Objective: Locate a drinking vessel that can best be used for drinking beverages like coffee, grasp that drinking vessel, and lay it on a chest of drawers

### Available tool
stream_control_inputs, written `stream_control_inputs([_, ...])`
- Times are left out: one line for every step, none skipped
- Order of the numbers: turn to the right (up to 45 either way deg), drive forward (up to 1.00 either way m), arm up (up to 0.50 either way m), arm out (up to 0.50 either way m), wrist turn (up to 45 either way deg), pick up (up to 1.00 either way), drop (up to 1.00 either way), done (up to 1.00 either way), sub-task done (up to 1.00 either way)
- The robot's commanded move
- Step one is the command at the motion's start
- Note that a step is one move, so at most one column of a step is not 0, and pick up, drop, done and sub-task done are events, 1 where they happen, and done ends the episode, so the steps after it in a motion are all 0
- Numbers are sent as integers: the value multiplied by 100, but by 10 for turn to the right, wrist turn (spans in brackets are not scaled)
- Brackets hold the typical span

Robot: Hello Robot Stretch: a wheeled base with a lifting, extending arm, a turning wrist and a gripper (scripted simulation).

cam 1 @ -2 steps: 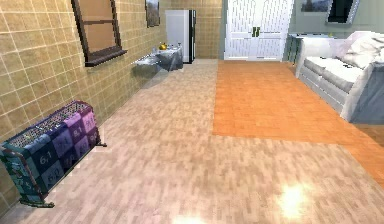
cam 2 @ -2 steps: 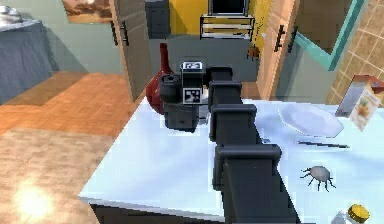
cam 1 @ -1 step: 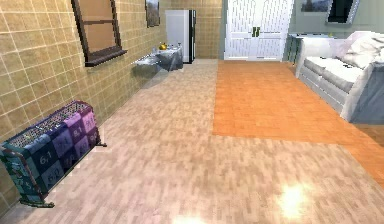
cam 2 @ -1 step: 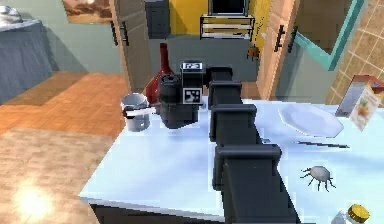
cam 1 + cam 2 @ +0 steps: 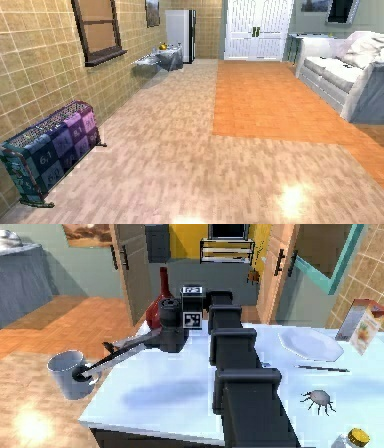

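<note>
In the forward view, a wall of tan square tiles [image 5: 40,70] runs along the left, and a dark brown window frame [image 5: 97,30] hangs on it. Low against this wall stands a boxy thing with a purple and blue patchwork front [image 5: 55,145]. The floor is made of pale wooden planks [image 5: 150,150]. An orange wooden patch [image 5: 270,100] lies farther on, to the right. A soft white sofa [image 5: 340,70] sits at the right edge. White double doors [image 5: 257,28] and a tall grey fridge [image 5: 181,32] stand at the far end.

In the arm side view, the dark square arm [image 5: 240,374] reaches up across a smooth pale blue bench [image 5: 160,394]. The gripper [image 5: 90,372] points left and holds a round grey mug [image 5: 66,379]. The mug hangs just past the bench's left edge, with orange wooden floor behind it. It is straight up: its long side goes up and down, and its dark round mouth faces up. I cannot tell which way its handle points, or how the thin fingers sit on it. Behind the gripper stands a dark red bottle with a thin neck [image 5: 160,294]. On the right part of the bench lie a round white plate [image 5: 310,344], a thin dark stick [image 5: 322,369] and a small grey thing with many legs [image 5: 320,401]. An orange and white box [image 5: 362,329] stands near the right edge
</note>
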Motion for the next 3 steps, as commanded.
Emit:
stream_control_inputs([0,0,0,0,-450,0,0,0,0])
stream_control_inputs([0,0,0,0,-90,0,0,0,0])
stream_control_inputs([0,0,0,-20,0,0,0,0,0])
